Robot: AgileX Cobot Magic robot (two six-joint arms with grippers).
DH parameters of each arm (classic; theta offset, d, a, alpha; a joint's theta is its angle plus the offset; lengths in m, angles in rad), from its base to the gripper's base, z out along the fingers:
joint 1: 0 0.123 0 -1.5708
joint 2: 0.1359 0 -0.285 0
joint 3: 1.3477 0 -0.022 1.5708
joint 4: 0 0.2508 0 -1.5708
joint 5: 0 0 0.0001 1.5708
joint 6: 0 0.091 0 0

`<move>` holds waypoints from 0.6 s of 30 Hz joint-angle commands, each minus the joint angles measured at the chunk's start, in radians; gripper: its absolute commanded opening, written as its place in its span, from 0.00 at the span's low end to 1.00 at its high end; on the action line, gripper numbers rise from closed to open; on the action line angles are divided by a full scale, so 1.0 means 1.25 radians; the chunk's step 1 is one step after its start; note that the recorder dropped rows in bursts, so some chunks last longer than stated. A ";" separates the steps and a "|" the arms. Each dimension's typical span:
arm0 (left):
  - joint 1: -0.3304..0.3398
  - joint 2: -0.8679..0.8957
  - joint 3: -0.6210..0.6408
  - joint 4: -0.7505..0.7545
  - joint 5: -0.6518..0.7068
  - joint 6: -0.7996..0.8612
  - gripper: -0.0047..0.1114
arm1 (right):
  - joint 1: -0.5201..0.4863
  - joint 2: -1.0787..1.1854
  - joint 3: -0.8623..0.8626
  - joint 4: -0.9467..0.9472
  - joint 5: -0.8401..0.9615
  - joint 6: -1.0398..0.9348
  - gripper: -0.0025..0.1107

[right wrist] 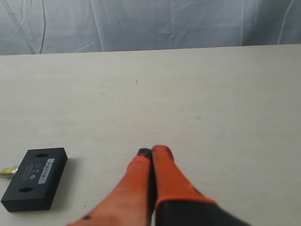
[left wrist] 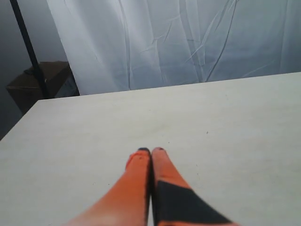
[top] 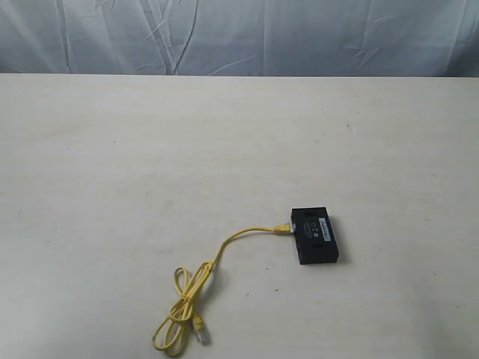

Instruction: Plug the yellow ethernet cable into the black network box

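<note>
The black network box (top: 316, 235) lies flat on the pale table, right of centre, with a small white label on top. The yellow ethernet cable (top: 224, 245) runs from the box's left side, where its plug (top: 281, 228) meets the box, down to loose loops (top: 182, 310) near the front edge; its free plug (top: 200, 331) lies there. The right wrist view shows the box (right wrist: 35, 178) and a bit of the plug (right wrist: 8, 172) beside it. My right gripper (right wrist: 152, 151) is shut and empty, clear of the box. My left gripper (left wrist: 151, 150) is shut over bare table. Neither arm appears in the exterior view.
A wrinkled grey-white curtain (top: 239, 36) hangs behind the table's far edge. In the left wrist view a dark pole (left wrist: 28, 44) and a brown box (left wrist: 40, 84) stand beyond the table's corner.
</note>
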 commanded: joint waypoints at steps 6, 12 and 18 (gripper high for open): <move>0.004 -0.176 0.111 -0.017 0.008 -0.001 0.04 | 0.001 -0.004 0.003 -0.002 -0.012 -0.001 0.02; 0.004 -0.178 0.111 -0.017 0.051 0.002 0.04 | 0.001 -0.004 0.003 -0.002 -0.012 -0.001 0.02; 0.004 -0.178 0.111 -0.017 0.051 0.002 0.04 | 0.001 -0.004 0.003 0.001 -0.012 -0.001 0.02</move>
